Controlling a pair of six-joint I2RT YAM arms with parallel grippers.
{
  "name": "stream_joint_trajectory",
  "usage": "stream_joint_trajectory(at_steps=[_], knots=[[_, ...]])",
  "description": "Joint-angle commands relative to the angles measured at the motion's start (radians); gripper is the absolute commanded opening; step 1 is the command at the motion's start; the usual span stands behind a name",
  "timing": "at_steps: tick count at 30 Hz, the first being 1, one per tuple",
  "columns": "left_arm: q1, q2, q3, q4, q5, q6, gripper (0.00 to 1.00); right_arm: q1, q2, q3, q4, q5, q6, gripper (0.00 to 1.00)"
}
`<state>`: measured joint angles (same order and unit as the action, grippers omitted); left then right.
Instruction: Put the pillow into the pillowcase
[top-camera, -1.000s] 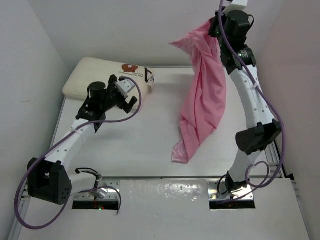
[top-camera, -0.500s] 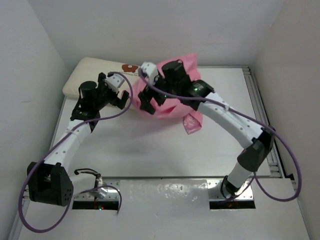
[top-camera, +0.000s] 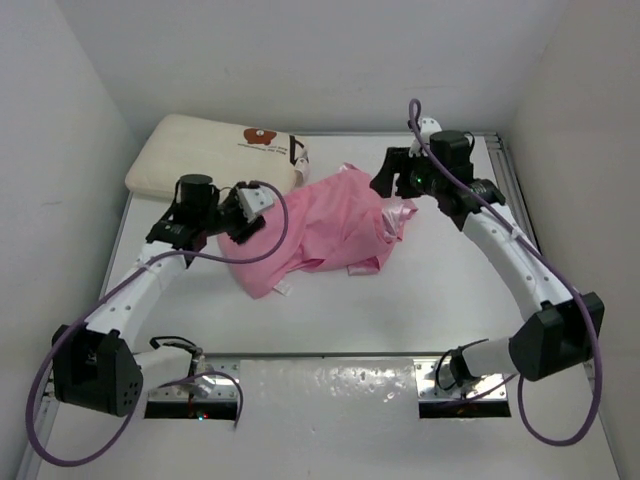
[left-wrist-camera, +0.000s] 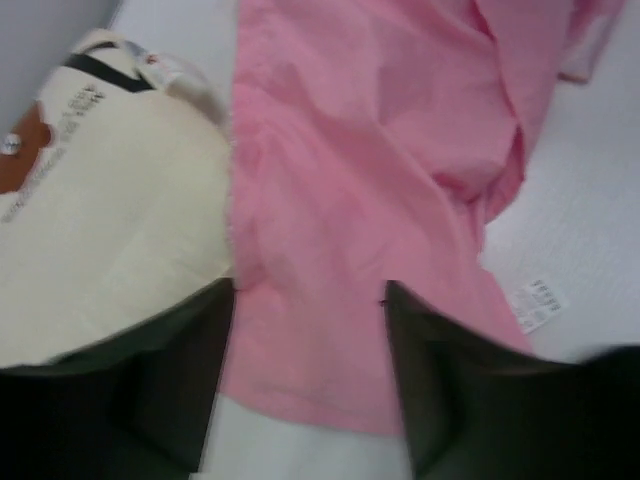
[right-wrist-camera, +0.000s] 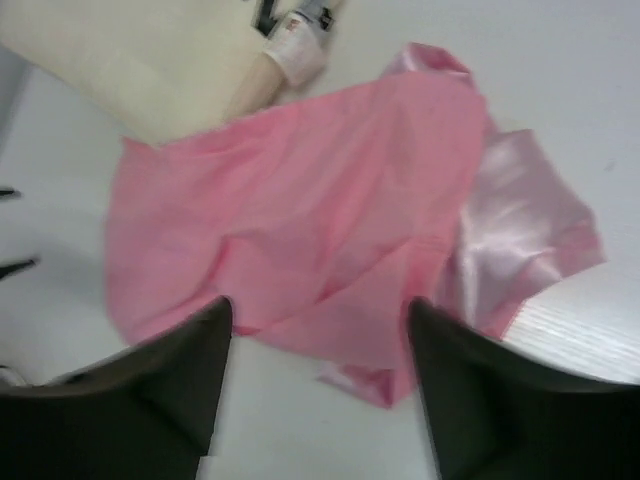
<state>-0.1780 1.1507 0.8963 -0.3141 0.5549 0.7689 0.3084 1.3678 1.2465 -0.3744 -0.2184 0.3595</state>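
Note:
The pink satin pillowcase (top-camera: 315, 225) lies crumpled on the table's middle, its left part next to the pillow. The cream pillow (top-camera: 205, 150) rests flat at the back left, with its brown-red mark and tag end toward the pillowcase. My left gripper (top-camera: 247, 225) hovers over the pillowcase's left end. In the left wrist view its jaws (left-wrist-camera: 310, 295) stand partly open, with the pink pillowcase (left-wrist-camera: 340, 200) beneath them and the pillow (left-wrist-camera: 110, 210) at the left. My right gripper (top-camera: 385, 183) is open over the pillowcase's right end. The right wrist view shows the pillowcase (right-wrist-camera: 300, 230) below the open gripper (right-wrist-camera: 318, 305).
White walls close in the white table (top-camera: 440, 300) at the back and on both sides. A small white care label (left-wrist-camera: 537, 300) lies at the pillowcase's edge. The pillow's tag (right-wrist-camera: 300, 40) shows at the top of the right wrist view. A rail (top-camera: 520, 215) runs down the table's right side.
The right arm swung down from high at the back, laid the hanging pillowcase on the table, let go and drew back right. The left gripper shifted over the pillowcase's left end.

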Motion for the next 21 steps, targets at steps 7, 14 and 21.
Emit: stream_joint_trajectory(at_steps=[7,14,21], knots=[[-0.162,0.124,-0.078,0.107,-0.061,0.078,1.0,-0.092,0.224,-0.16,0.086,0.056,0.219,0.89],[-0.27,0.213,-0.258,0.291,-0.176,0.11,1.0,-0.048,0.332,-0.264,0.222,-0.013,0.301,0.8],[-0.31,0.222,-0.318,0.352,-0.142,0.098,0.13,-0.127,0.372,-0.292,0.293,-0.036,0.417,0.0]])
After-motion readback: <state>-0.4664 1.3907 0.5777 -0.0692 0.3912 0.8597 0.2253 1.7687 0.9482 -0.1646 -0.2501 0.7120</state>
